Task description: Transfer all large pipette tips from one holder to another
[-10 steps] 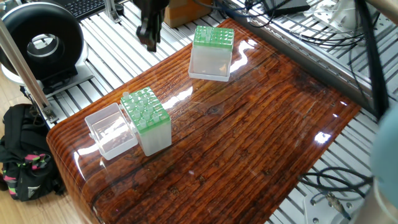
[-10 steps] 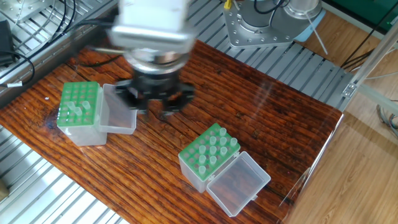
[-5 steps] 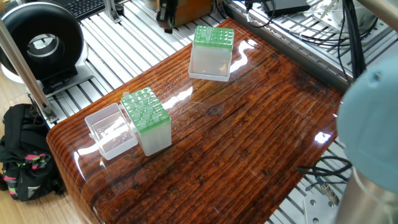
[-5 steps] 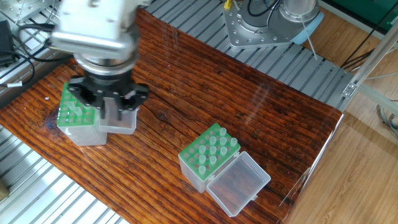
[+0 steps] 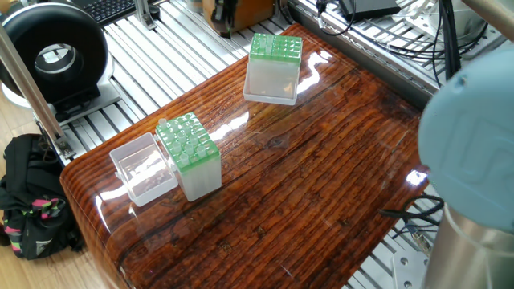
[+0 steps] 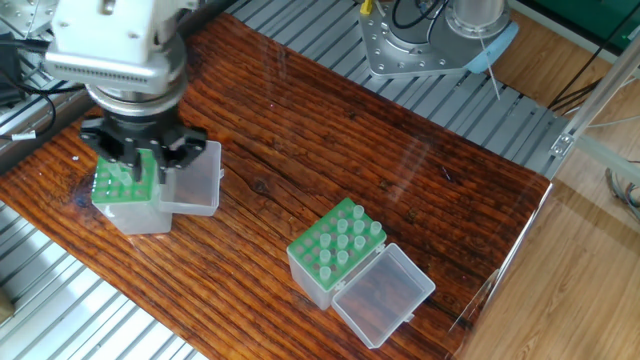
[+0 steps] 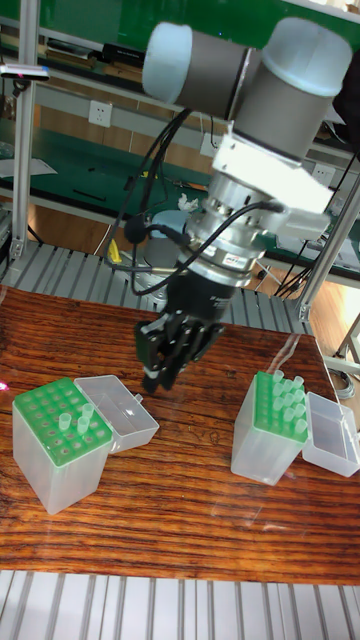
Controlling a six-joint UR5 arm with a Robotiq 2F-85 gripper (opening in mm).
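Two green-topped clear holders stand on the wooden table. The left holder (image 6: 125,185) (image 7: 58,432) (image 5: 275,46) carries a couple of large pipette tips (image 7: 82,414). The right holder (image 6: 335,248) (image 7: 270,425) (image 5: 187,143) carries several tips (image 7: 290,390), and its clear lid (image 6: 385,295) lies open. My gripper (image 6: 133,168) (image 7: 153,380) hangs high above the table, to the right of the left holder. Its dark fingers are partly open. I cannot make out whether a tip is between them.
The arm's pale blue body (image 5: 470,136) fills the right side of one fixed view. A black round device (image 5: 52,52) and a black bag (image 5: 28,201) sit beyond the table's left end. The robot base (image 6: 420,35), cables and aluminium rails surround the table.
The gripper has travelled from the middle of the table leftward, ending high up, short of the left holder. Both holders stayed where they were.
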